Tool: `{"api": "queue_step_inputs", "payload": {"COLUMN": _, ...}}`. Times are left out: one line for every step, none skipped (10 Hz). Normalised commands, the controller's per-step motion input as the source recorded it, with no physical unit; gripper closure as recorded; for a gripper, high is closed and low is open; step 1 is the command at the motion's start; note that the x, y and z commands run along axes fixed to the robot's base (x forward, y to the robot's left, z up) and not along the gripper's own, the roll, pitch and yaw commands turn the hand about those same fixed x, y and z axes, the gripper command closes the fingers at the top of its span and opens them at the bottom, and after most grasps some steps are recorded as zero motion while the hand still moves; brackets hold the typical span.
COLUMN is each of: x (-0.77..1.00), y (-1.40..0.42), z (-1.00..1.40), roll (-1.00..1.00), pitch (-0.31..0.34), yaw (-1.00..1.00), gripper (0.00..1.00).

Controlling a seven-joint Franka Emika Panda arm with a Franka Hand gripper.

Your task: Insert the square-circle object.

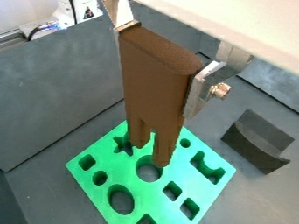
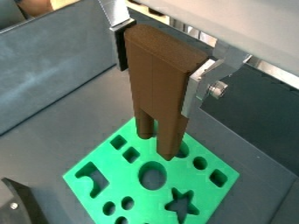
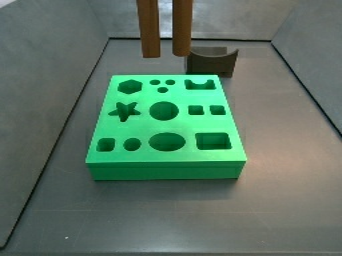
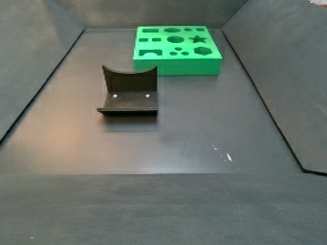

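A: Step now? Carrying the brown piece (image 1: 156, 92) w/ two prongs, high over the green board (image 3: 167, 168), not yet in any hole.

B: Gripper (image 2: 160, 63)? Clamped on the piece's top, silver fingers (image 2: 201, 85) pressed on both sides.

A: Next? By judgement: line up prongs over the matching square & round holes, then lower straight.

B: Obstacles? Fixture (image 4: 128, 93) well apart from board. Nothing in the path, only neighbour holes to mistake.
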Motion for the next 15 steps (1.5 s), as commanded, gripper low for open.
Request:
{"api": "queue_step_inputs", "payload": {"x": -0.07, "y": -0.46, "z": -1.00, "roll": 0.12, "pitch": -0.010, "yaw": 0.16, "gripper": 1.00}}
{"api": "queue_step_inputs", "payload": {"x": -0.09, "y": -0.51, "z": -1.00, "roll": 0.17, "pitch": -0.017, "yaw": 0.16, "gripper": 1.00}}
{"api": "queue_step_inputs", "payload": {"x": -0.10, "y": -0.50, "z": -0.94, "roll": 0.20, "pitch": -0.020, "yaw": 0.15, "gripper": 1.00}}
{"api": "queue_step_inputs", "payload": {"x": -0.13, "y": -0.45, "z": -0.87, "roll": 0.21, "pitch": -0.019, "yaw": 0.14, "gripper": 1.00}}
{"api": "queue_step_inputs", "payload": {"x": -0.25, "y": -0.41, "z": -0.81, "roll": 0.13, "pitch": -0.036, "yaw": 0.08, "gripper": 1.00}}
{"api": "queue_step_inputs", "payload": {"x": -0.39, "y": -0.30, "z": -0.61, "roll": 0.08, "pitch": -0.040, "yaw": 0.00, "gripper": 1.00}}
{"api": "queue_step_inputs", "payload": {"x": -0.46, "y": -0.07, "z": -0.28, "roll": 0.02, "pitch": -0.001, "yaw": -0.02, "gripper": 1.00}}
{"api": "queue_step_inputs", "payload": {"x": -0.36, "y": -0.07, "z": -0.33, "roll": 0.00, "pitch": 0.000, "yaw": -0.04, "gripper": 1.00}}
{"api": "queue_step_inputs", "payload": {"x": -0.29, "y": -0.12, "z": -0.39, "roll": -0.02, "pitch": -0.003, "yaw": -0.03, "gripper": 1.00}}
{"api": "queue_step_inputs", "payload": {"x": -0.19, "y": -0.10, "z": -0.31, "roll": -0.07, "pitch": -0.020, "yaw": -0.02, "gripper": 1.00}}
{"api": "queue_step_inputs", "payload": {"x": -0.11, "y": -0.11, "z": -0.27, "roll": -0.11, "pitch": -0.023, "yaw": -0.04, "gripper": 1.00}}
{"api": "queue_step_inputs", "payload": {"x": -0.10, "y": -0.07, "z": -0.25, "roll": -0.10, "pitch": -0.013, "yaw": -0.03, "gripper": 1.00}}
{"api": "queue_step_inputs", "payload": {"x": -0.11, "y": -0.05, "z": -0.23, "roll": -0.07, "pitch": -0.006, "yaw": 0.00, "gripper": 1.00}}
{"api": "queue_step_inputs", "payload": {"x": -0.13, "y": -0.09, "z": -0.26, "roll": -0.10, "pitch": -0.041, "yaw": 0.00, "gripper": 1.00}}
{"api": "queue_step_inputs", "payload": {"x": -0.09, "y": -0.04, "z": -0.25, "roll": -0.09, "pitch": -0.030, "yaw": 0.00, "gripper": 1.00}}
